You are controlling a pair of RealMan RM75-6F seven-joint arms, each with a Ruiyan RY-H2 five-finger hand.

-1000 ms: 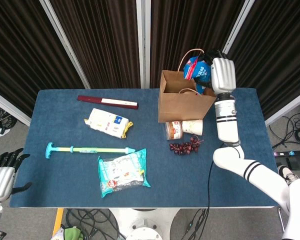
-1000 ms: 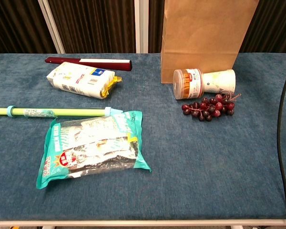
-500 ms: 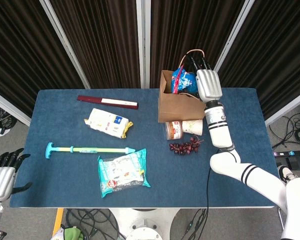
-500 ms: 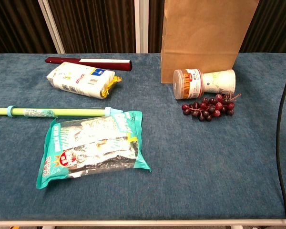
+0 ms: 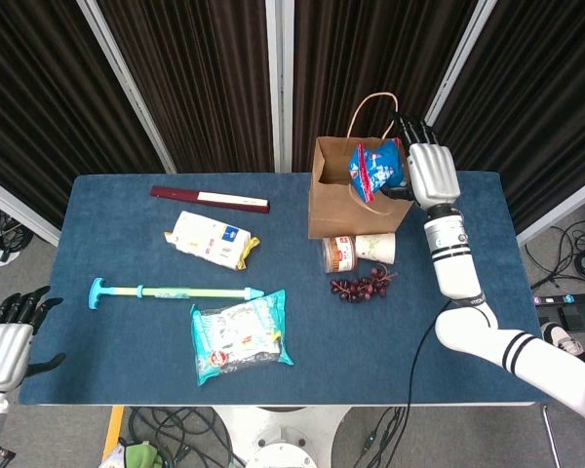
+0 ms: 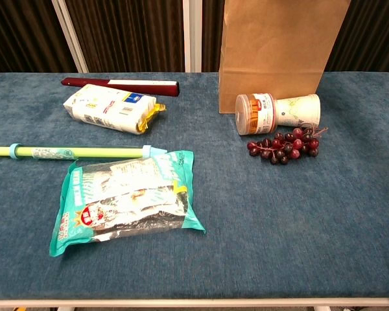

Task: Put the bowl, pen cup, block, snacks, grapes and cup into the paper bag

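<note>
The brown paper bag (image 5: 351, 207) (image 6: 279, 52) stands at the back of the table. My right hand (image 5: 432, 174) is at the bag's right rim and grips a blue snack bag (image 5: 375, 168), which sits tilted in the bag's mouth. In front of the bag a white paper cup (image 5: 378, 248) (image 6: 299, 110) lies on its side against an orange-labelled tub (image 5: 338, 253) (image 6: 253, 113). A bunch of dark red grapes (image 5: 363, 287) (image 6: 284, 144) lies just in front of them. My left hand (image 5: 5, 343) hangs off the table's near left corner with its fingers spread, holding nothing.
A dark red flat box (image 5: 210, 199) lies at the back left, with a white packet (image 5: 210, 239) in front of it. A long green and teal stick (image 5: 175, 292) and a teal wipes pack (image 5: 239, 334) lie on the left half.
My right hand carried the snack bag left over the paper bag's mouth, then drew back right and lower to the bag's right rim. The left hand stayed put.
</note>
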